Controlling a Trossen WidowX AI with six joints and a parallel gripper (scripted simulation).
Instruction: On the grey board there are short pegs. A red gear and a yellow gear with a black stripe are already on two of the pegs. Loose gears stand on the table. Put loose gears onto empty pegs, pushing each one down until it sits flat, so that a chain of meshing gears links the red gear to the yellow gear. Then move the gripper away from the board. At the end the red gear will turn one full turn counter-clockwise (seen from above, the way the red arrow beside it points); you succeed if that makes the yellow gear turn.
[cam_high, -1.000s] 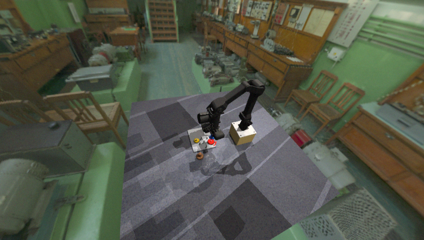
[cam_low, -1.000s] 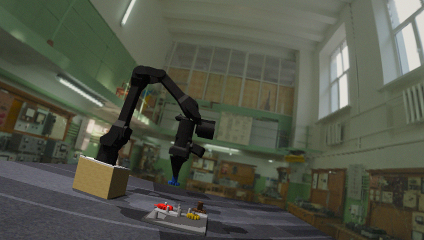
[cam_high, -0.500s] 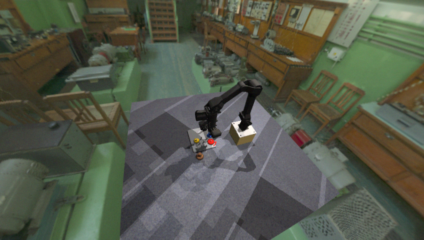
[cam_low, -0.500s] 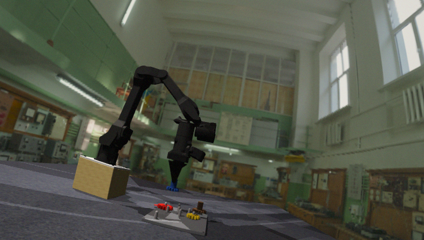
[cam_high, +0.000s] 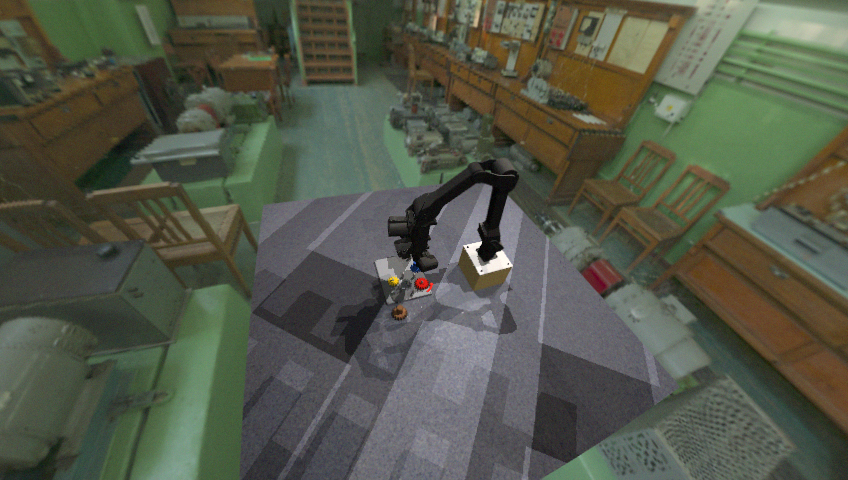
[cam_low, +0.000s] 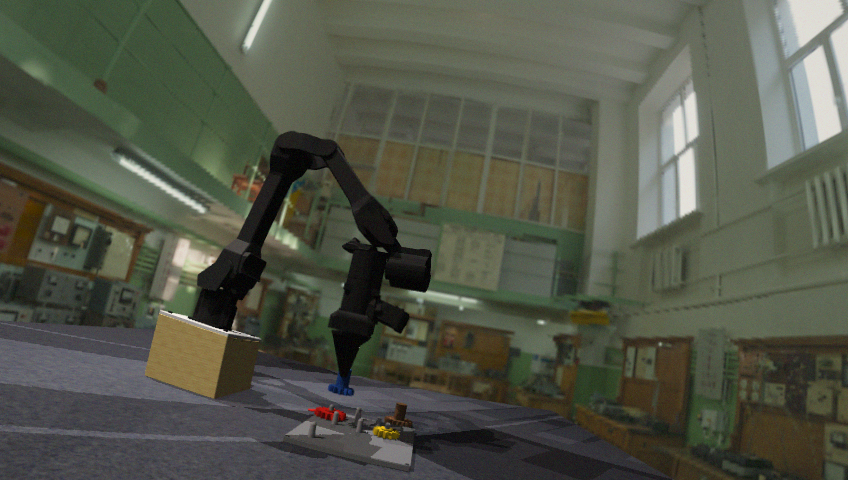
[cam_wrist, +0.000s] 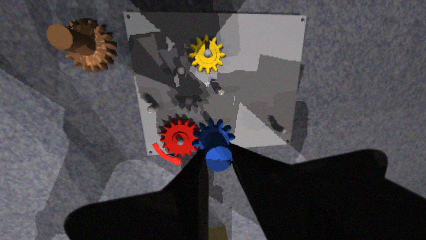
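My gripper (cam_low: 343, 373) (cam_wrist: 217, 152) is shut on the handle of the blue gear (cam_high: 415, 267) (cam_low: 340, 389) (cam_wrist: 214, 134) and holds it upright in the air above the grey board (cam_high: 385, 268) (cam_low: 380, 453) (cam_wrist: 270, 35). In the wrist view the blue gear overlaps the right edge of the red gear (cam_high: 421, 283) (cam_low: 330, 413) (cam_wrist: 177, 136). The red gear sits on a peg near the board's edge, beside the red arrow (cam_wrist: 166, 156). The yellow gear (cam_high: 395, 280) (cam_low: 386, 433) (cam_wrist: 207, 58) sits on a peg toward the other side. Several bare pegs show; the blue gear may hide another.
A brown gear (cam_high: 399, 312) (cam_low: 399, 421) (cam_wrist: 92, 46) with a tall handle stands on the table just off the board's side. The arm's base stands on a wooden box (cam_high: 486, 278) (cam_low: 184, 356). Patchy shadows fall across the board and table.
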